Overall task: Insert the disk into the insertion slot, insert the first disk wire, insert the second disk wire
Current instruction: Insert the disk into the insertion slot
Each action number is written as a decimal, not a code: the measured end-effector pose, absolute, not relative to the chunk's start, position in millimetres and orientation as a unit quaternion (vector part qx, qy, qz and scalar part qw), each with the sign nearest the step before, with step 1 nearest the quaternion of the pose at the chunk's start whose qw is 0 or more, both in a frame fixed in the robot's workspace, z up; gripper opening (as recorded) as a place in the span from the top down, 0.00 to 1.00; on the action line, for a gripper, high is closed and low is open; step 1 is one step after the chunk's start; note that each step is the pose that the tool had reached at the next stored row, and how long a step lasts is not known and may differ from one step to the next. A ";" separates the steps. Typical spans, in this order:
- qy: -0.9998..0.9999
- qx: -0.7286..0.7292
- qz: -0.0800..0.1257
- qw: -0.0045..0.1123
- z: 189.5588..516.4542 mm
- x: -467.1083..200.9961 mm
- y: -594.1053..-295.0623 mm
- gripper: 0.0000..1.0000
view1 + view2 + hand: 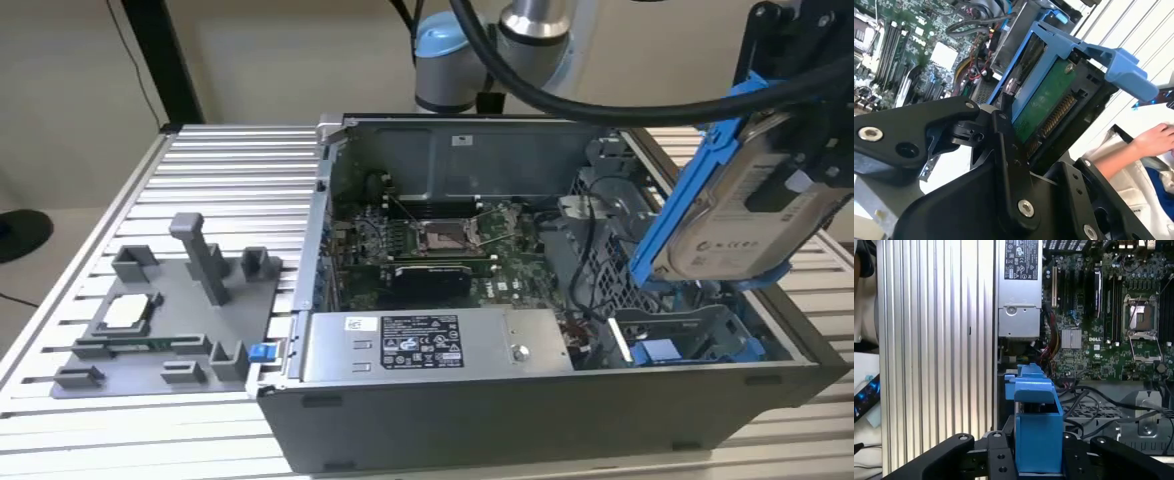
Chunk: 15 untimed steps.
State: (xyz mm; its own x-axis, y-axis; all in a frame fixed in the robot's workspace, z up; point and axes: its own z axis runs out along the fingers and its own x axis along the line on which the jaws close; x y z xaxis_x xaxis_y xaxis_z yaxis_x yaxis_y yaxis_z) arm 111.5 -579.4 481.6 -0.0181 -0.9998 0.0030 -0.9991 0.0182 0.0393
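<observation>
The disk hung in the air, tilted steeply, its labelled silver face toward the exterior camera and its blue carrier running along the edge. It sat above the end of the case at the exterior view's right, over the bay with its blue and grey plastic, and was clear of it. In the second wrist view the disk showed its green circuit board side, with the carrier's blue tab sticking out past it. In the first wrist view the carrier appeared end on.

The gripper was clamped on the disk. In the first wrist view the gripper had its black jaws pressed against both sides of the blue frame, and in the second wrist view one of its fingers lay against the disk's edge.

Inside the open case lay the motherboard, with the power supply along the near wall in the exterior view. The case stood on a ribbed metal table. A grey fixture sat on the table toward the exterior view's left, close beside the case. A thick black cable curved down from the arm. In the second wrist view a person's hand rested beyond the table.
</observation>
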 end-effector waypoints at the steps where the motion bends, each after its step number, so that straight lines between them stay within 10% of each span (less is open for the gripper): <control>1: -0.713 0.701 -0.013 0.015 479.9 113.6 -580.3 1.00; 15: -0.713 0.700 -0.013 0.015 461.0 129.9 -582.7 1.00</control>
